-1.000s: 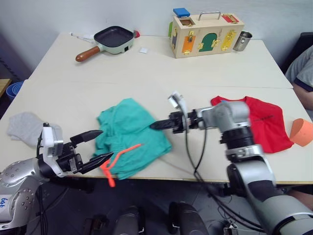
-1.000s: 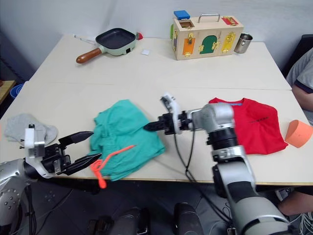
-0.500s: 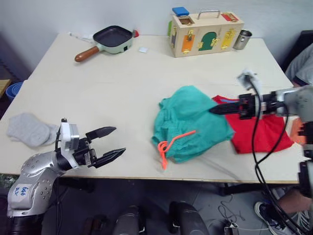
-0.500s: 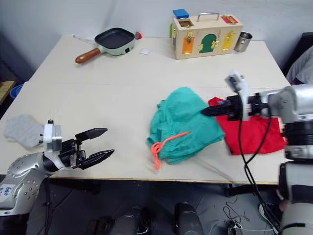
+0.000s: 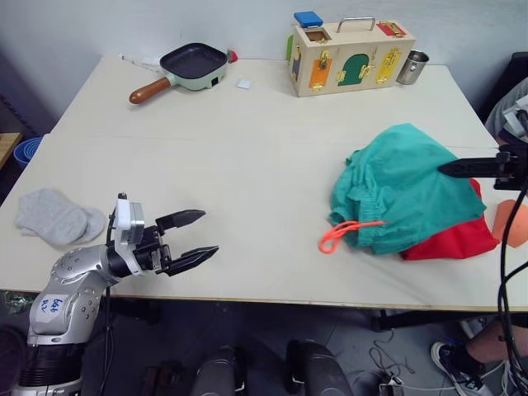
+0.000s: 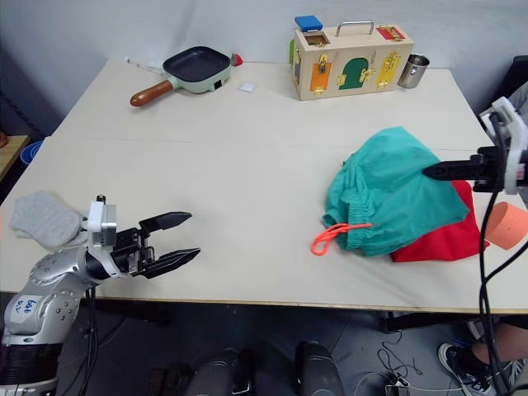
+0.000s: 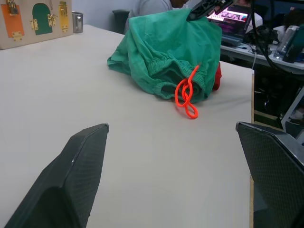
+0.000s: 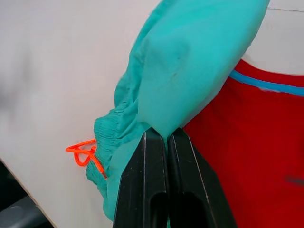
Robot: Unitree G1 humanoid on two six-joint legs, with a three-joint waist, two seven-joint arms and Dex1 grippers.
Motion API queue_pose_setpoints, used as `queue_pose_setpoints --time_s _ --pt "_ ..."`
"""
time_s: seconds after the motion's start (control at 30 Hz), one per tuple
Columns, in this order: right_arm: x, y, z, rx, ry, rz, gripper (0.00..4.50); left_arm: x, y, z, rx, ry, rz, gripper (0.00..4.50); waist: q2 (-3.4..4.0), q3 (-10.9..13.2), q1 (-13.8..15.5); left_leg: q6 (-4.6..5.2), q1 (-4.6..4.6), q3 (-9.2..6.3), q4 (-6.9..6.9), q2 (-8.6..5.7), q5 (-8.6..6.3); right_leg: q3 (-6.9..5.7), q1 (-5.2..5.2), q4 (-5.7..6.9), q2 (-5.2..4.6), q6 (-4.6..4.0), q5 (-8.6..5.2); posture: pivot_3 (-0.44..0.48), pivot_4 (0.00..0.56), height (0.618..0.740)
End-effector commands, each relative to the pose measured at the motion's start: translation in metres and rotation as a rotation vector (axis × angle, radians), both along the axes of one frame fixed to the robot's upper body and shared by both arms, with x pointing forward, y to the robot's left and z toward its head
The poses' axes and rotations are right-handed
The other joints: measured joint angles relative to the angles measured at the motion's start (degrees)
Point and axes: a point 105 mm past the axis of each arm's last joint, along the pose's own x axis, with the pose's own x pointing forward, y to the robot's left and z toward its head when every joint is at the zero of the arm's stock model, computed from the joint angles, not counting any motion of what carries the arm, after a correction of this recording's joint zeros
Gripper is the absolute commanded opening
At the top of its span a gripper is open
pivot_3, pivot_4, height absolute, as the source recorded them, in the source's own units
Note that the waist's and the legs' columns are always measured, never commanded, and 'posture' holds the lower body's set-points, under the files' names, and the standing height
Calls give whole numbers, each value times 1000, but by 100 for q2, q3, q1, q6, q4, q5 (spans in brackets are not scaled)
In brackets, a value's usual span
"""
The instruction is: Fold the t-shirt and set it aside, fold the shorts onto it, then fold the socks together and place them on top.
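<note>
The teal shorts lie bunched over the red t-shirt at the right side of the table, the orange drawstring trailing toward the table's middle. My right gripper is shut on a fold of the shorts, holding it raised above the t-shirt. Low over the front left of the table, my left gripper is open and holds nothing; its fingers point at the distant shorts. The grey socks lie flat near the left edge.
A frying pan, a small white square, a wooden lock box and a metal cup stand along the far edge. An orange object sits at the right edge, next to a seated person.
My right gripper has carried the shorts from the table's front middle rightward onto the red t-shirt. The left gripper has stayed open and shifted a little right.
</note>
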Motion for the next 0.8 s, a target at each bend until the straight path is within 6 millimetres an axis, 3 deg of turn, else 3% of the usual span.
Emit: queue_pose_setpoints --time_s 0.03,0.23,0.5,0.57,0.67,0.8 --pt "-5 -28 9 -66 -37 -91 29 0 1 5 4 -28 -7 4500 5 2 -2 0 0 3 0 0 0 0 0 -1 0 0 0 0 150 740" --pt "-8 -59 -23 -177 36 -199 29 -1 2 5 4 -30 1 4500 16 8 -4 -2 0 6 7 2 2 0 0 3 3 0 0 0 150 740" --pt "17 -69 -56 -233 -106 -328 29 0 -1 2 0 -29 2 4500 19 9 -1 -1 2 8 23 3 7 0 11 10 6 7 4 0 150 740" --pt "12 -67 -59 -226 -74 -289 29 1 1 4 3 -30 6 4500 31 13 -1 -1 2 10 24 3 10 2 10 13 7 8 4 0 150 740" --pt "4 -67 -48 -217 -79 -232 648 2 7 4 8 -19 22 4500 53 12 -1 0 3 12 24 3 12 4 9 14 10 8 4 0 150 740" --pt "-1 -86 -22 -417 -261 -227 2026 2 14 -1 36 -12 35 4500 57 14 16 1 4 12 26 3 13 4 9 16 10 8 4 0 150 740"
